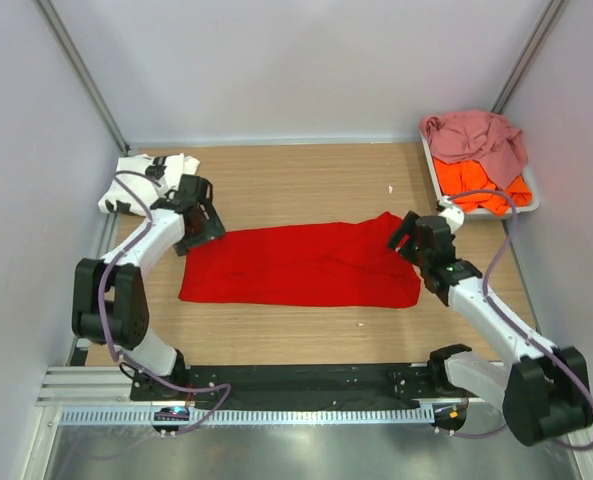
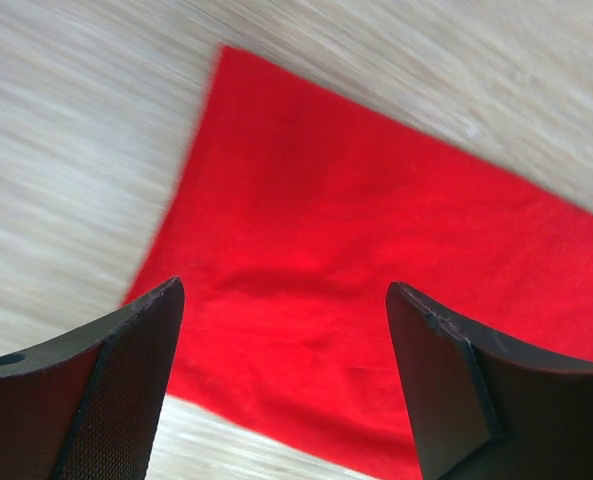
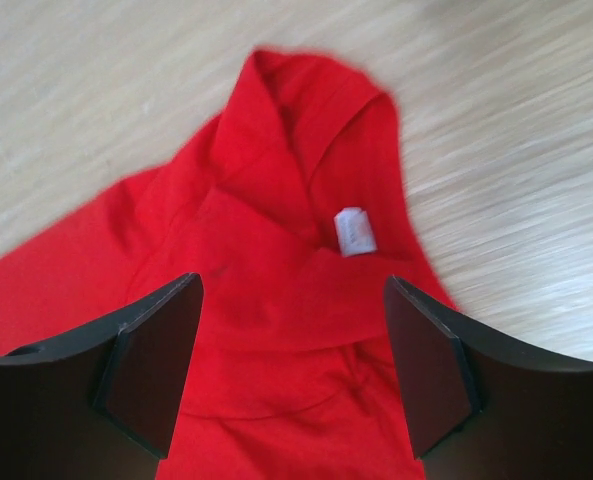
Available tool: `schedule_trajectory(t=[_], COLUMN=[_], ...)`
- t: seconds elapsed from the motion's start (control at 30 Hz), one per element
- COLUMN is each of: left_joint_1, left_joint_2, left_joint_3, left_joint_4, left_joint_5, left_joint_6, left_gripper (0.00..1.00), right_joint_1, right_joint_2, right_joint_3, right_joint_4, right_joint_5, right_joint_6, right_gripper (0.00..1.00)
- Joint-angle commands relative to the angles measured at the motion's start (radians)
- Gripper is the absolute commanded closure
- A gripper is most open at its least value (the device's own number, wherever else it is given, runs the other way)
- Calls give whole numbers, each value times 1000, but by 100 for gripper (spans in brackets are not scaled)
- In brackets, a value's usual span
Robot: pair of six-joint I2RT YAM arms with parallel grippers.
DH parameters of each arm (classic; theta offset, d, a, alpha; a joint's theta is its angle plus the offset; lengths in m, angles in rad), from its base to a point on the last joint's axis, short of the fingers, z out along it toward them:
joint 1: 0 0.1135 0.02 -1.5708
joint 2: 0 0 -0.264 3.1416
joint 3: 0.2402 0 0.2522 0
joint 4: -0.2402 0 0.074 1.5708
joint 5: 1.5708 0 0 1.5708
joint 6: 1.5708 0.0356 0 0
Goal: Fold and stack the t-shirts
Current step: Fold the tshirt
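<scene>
The left gripper (image 2: 284, 300) and right gripper (image 3: 294, 295) both stand wide open and empty, the red t-shirt (image 1: 296, 268) spread beneath each.

L gripper (image 2: 284, 300), R gripper (image 3: 292, 292) spread wide.

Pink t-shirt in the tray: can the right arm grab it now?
Probably yes. The pink t-shirt lies on top of the orange t-shirt in the tray, just beyond the right pincer, which is open and empty over the red t-shirt. Nothing stands between them.
</scene>
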Motion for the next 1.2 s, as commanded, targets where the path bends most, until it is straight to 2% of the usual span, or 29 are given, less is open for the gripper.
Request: schedule_trajectory(t=[0.0, 0.17, 0.27, 0.37, 0.47, 0.53, 0.57, 0.63, 0.67, 0.7, 0.73, 0.77, 0.8, 0.83, 0.87, 0.9, 0.97, 1.03, 1.1, 1.17], left_joint_1=[-52, -77, -80, -103, -164, -233, -254, -337, -374, -415, -510, -562, -659, -705, -745, -832, -908, -997, -1066, -1106], left_joint_2=[102, 209, 241, 231, 168, 121, 73, 25, -14, -27, -38, -45, -56, -61, -65, -76, -76, -65, -64, -105], left_joint_3=[-16, -26, -44, -78, -154, -238, -274, -371, -401, -427, -463, -472, -475, -472, -465, -426, -373, -264, -189, -126], left_joint_4=[104, 137, 147, 148, 150, 151, 157, 180, 192, 211, 231, 238, 258, 280, 295, 298, 289, 213, 53, -42], left_joint_5=[20, 12, 18, 34, 46, 44, 57, 83, 98, 116, 127, 133, 138, 149, 167, 158, 143, 127, 60, 6], left_joint_6=[-18, -21, -18, -11, -34, -86, -106, -184, -218, -249, -331, -370, -411, -483, -511, -542, -580, -584, -593, -613], left_gripper=[18, 21, 23, 26, 27, 27, 27, 27, 27, 27, 27, 27, 27, 27, 26, 23, 20, 16, 13, 11], right_joint_1=[38, 55, 58, 59, 56, 58, 58, 59, 62, 65, 73, 79, 82, 90, 93, 93, 95, 95, 96, 96], right_joint_2=[127, 360, 554, 770, 972, 1071, 1161, 1264, 1368, 1420, 1533, 1534, 1642, 1709, 1765, 1862, 1896, 1872, 1841, 1779], right_joint_3=[-9, 90, 173, 326, 595, 731, 874, 1031, 1114, 1282, 1460, 1462, 1635, 1723, 1893, 1963, 2005, 1967, 1942, 1918], right_joint_4=[98, 92, 76, 40, -29, -80, -129, -199, -216, -229, -240, -237, -226, -205, -194, -175, -47, 74, 81, 67], right_joint_5=[-113, -147, -176, -214, -233, -231, -233, -254, -280, -324, -385, -386, -497, -548, -606, -686, -734, -742, -720, -697], right_joint_6=[79, 93, 74, 47, 19, 4, 5, 2, -1, -8, -31, -44, -53, -56, -53, -45, -7, -8, -51, -94], right_gripper=[21, 20, 17, 16, 16, 16, 16, 16, 16, 16, 16, 16, 16, 14, 12, 10, 7, 4, 3, 3])
